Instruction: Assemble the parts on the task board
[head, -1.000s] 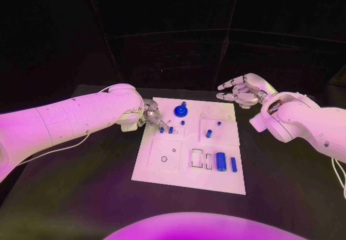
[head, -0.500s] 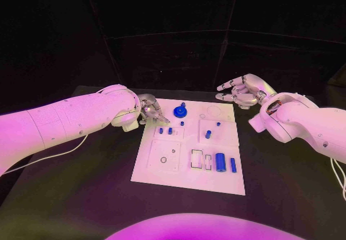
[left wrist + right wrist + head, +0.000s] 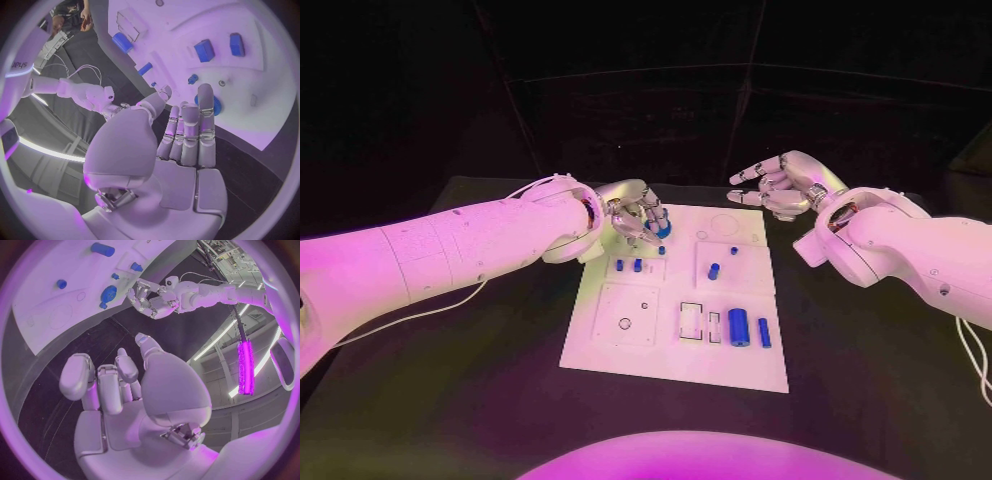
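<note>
The white task board point(image 3: 678, 360) lies in the middle of the black table. At its far end stands a blue round knob point(image 3: 661, 228). My left hand point(image 3: 633, 211) hovers just left of that knob, fingers stretched out and holding nothing; in the left wrist view the fingertips point(image 3: 206, 95) reach up to the knob point(image 3: 214, 105). Two small blue pieces point(image 3: 629, 266) stand side by side near the board's left edge, another point(image 3: 714, 270) stands mid-board, and a thick blue cylinder point(image 3: 737, 322) with a slim one point(image 3: 764, 332) lies at the right. My right hand point(image 3: 783, 185) hangs empty beyond the far right corner.
A white inset plate point(image 3: 626, 312) with a small hole and an open rectangular frame point(image 3: 692, 318) take up the board's near half. Black table point(image 3: 459, 380) surrounds the board. The right wrist view shows my left hand point(image 3: 149, 299) by the knob point(image 3: 108, 294) on the board point(image 3: 44, 295).
My left hand has moved from beside the two small pieces at the board's left edge toward the far end, up to the blue knob. The right hand has barely moved.
</note>
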`<action>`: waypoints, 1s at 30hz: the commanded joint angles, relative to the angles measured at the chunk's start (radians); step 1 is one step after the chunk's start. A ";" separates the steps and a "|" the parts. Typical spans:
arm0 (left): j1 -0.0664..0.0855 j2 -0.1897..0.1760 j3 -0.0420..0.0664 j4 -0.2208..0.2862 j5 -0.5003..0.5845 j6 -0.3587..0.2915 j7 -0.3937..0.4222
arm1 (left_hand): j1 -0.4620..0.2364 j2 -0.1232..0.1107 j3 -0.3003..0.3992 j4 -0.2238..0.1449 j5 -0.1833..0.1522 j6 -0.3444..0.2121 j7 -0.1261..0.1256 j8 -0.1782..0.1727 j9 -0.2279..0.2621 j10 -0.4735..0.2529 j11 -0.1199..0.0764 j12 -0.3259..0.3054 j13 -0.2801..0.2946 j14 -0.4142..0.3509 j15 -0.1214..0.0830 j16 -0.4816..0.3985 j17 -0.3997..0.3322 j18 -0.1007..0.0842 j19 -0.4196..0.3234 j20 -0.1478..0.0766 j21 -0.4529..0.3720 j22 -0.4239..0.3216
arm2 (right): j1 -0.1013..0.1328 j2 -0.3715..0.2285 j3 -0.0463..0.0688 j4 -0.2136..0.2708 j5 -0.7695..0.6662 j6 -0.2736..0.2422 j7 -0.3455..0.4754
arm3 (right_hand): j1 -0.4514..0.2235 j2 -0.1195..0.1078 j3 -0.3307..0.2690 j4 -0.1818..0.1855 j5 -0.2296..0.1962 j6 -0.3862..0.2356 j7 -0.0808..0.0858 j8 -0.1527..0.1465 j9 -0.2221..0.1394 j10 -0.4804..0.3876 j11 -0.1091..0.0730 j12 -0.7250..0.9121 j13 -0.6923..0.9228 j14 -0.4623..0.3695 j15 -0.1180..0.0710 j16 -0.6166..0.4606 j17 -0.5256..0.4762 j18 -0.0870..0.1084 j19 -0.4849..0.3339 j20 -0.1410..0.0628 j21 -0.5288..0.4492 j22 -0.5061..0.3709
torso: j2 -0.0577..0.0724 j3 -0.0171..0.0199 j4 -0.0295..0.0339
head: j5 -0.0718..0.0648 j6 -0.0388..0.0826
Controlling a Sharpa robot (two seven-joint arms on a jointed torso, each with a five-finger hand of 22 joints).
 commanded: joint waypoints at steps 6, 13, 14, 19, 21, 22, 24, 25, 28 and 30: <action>-0.004 0.039 -0.016 -0.040 -0.234 -0.008 0.096 | -0.006 -0.001 -0.045 -0.004 -0.004 0.053 -0.003 -0.055 -0.064 0.002 -0.003 -0.026 -0.071 0.141 -0.005 0.176 0.170 0.020 0.091 -0.001 0.029 0.008 | 0.002 0.003 0.001 0.000 0.003 0.003 0.010 | -0.008 0.001 -0.001 0.007 -0.004 -0.002 -0.001 0.006 -0.001 -0.007 0.003 -0.004 0.000 0.050 -0.009 -0.005 -0.002 0.013 -0.010 0.000 -0.004 -0.002 | 0.001 -0.0005 -0.0008 | -0.005 0.002; -0.012 0.082 -0.019 -0.094 -0.322 0.019 0.097 | 0.005 0.011 -0.058 -0.014 -0.003 0.080 -0.015 -0.082 -0.095 0.000 -0.006 -0.044 -0.112 0.200 -0.010 0.250 0.250 0.000 0.169 -0.007 0.141 0.124 | 0.002 0.007 0.001 -0.002 0.003 0.003 0.011 | -0.008 0.002 -0.001 0.008 -0.004 -0.002 -0.001 0.006 -0.001 -0.007 0.003 -0.005 -0.001 0.050 -0.009 -0.005 -0.002 0.013 -0.010 0.000 -0.005 -0.003 | 0.000 -0.0006 -0.0006 | -0.006 0.002; -0.013 0.087 -0.019 -0.102 -0.329 0.020 0.097 | 0.006 0.014 -0.056 -0.015 -0.003 0.088 -0.016 -0.086 -0.100 0.005 -0.007 -0.046 -0.118 0.208 -0.011 0.259 0.260 -0.004 0.182 -0.008 0.161 0.145 | 0.002 0.007 0.001 -0.003 0.003 0.003 0.012 | -0.008 0.002 -0.001 0.008 -0.004 -0.002 -0.001 0.006 -0.001 -0.007 0.003 -0.005 -0.001 0.050 -0.009 -0.005 -0.002 0.013 -0.010 0.000 -0.005 -0.003 | 0.000 -0.0006 -0.0010 | -0.006 0.001; -0.015 0.110 -0.019 -0.139 -0.354 0.029 0.095 | 0.013 0.027 -0.042 -0.024 -0.003 0.119 -0.020 -0.097 -0.115 0.025 -0.009 -0.057 -0.143 0.236 -0.016 0.289 0.298 -0.017 0.224 -0.012 0.232 0.223 | 0.002 0.009 0.001 -0.003 0.003 0.003 0.012 | -0.008 0.002 -0.001 0.008 -0.004 -0.002 -0.001 0.006 -0.001 -0.007 0.003 -0.005 -0.001 0.050 -0.009 -0.005 -0.002 0.013 -0.010 0.000 -0.005 -0.003 | 0.000 0.0008 0.0004 | -0.007 0.000; -0.016 0.118 -0.019 -0.150 -0.359 0.035 0.093 | 0.015 0.033 -0.033 -0.026 -0.004 0.131 -0.021 -0.100 -0.120 0.035 -0.011 -0.061 -0.152 0.242 -0.017 0.296 0.304 -0.021 0.236 -0.014 0.253 0.245 | 0.002 0.009 0.001 -0.003 0.003 0.003 0.012 | -0.008 0.002 -0.001 0.008 -0.004 -0.002 -0.001 0.006 -0.001 -0.007 0.003 -0.005 -0.001 0.050 -0.009 -0.005 -0.002 0.013 -0.010 0.000 -0.005 -0.003 | 0.001 0.0008 0.0003 | -0.008 0.000; -0.017 0.122 -0.019 -0.155 -0.361 0.038 0.092 | 0.015 0.035 -0.029 -0.027 -0.003 0.137 -0.021 -0.101 -0.122 0.042 -0.012 -0.064 -0.157 0.246 -0.018 0.299 0.308 -0.023 0.242 -0.015 0.264 0.257 | 0.002 0.010 0.001 -0.003 0.003 0.004 0.012 | -0.008 0.002 -0.001 0.008 -0.004 -0.002 -0.001 0.006 -0.001 -0.007 0.003 -0.005 -0.001 0.050 -0.009 -0.005 -0.002 0.013 -0.010 0.000 -0.005 -0.003 | 0.001 0.0007 0.0001 | -0.008 0.000; -0.017 0.126 -0.019 -0.160 -0.362 0.042 0.091 | 0.014 0.036 -0.024 -0.028 -0.003 0.143 -0.022 -0.103 -0.125 0.048 -0.013 -0.066 -0.161 0.249 -0.019 0.301 0.310 -0.025 0.247 -0.016 0.273 0.267 | 0.002 0.010 0.001 -0.003 0.003 0.004 0.012 | -0.008 0.002 -0.001 0.008 -0.004 -0.002 -0.001 0.006 -0.001 -0.007 0.003 -0.005 -0.001 0.050 -0.009 -0.005 -0.002 0.013 -0.010 0.000 -0.005 -0.003 | 0.001 0.0002 -0.0001 | -0.008 0.000; -0.018 0.129 -0.019 -0.164 -0.365 0.047 0.090 | 0.013 0.037 -0.020 -0.030 -0.003 0.147 -0.023 -0.105 -0.127 0.054 -0.013 -0.069 -0.165 0.251 -0.020 0.303 0.311 -0.026 0.249 -0.016 0.277 0.272 | 0.002 0.011 0.001 -0.003 0.003 0.004 0.012 | -0.008 0.002 -0.001 0.008 -0.004 -0.002 -0.001 0.006 -0.001 -0.007 0.003 -0.005 -0.001 0.050 -0.009 -0.005 -0.002 0.013 -0.010 0.000 -0.005 -0.003 | 0.001 0.0001 -0.0002 | -0.008 -0.001; -0.020 0.137 -0.019 -0.172 -0.370 0.059 0.086 | 0.012 0.040 -0.008 -0.033 -0.004 0.160 -0.024 -0.109 -0.132 0.068 -0.016 -0.077 -0.176 0.255 -0.022 0.305 0.312 -0.028 0.257 -0.018 0.290 0.287 | 0.002 0.011 0.001 -0.004 0.003 0.004 0.011 | -0.008 0.002 -0.001 0.008 -0.004 -0.002 -0.001 0.006 -0.001 -0.007 0.003 -0.005 -0.001 0.050 -0.009 -0.005 -0.002 0.013 -0.010 0.000 -0.005 -0.003 | 0.001 0.0002 -0.0003 | -0.008 -0.003; -0.021 0.141 -0.019 -0.177 -0.372 0.066 0.083 | 0.010 0.042 0.000 -0.034 -0.004 0.168 -0.025 -0.112 -0.135 0.079 -0.017 -0.082 -0.183 0.258 -0.023 0.307 0.314 -0.030 0.262 -0.020 0.301 0.300 | 0.002 0.011 0.001 -0.004 0.003 0.005 0.011 | -0.008 0.002 -0.001 0.008 -0.004 -0.002 -0.001 0.006 -0.001 -0.007 0.003 -0.005 -0.001 0.050 -0.009 -0.005 -0.002 0.013 -0.010 0.000 -0.005 -0.003 | 0.000 0.0006 0.0000 | -0.009 -0.003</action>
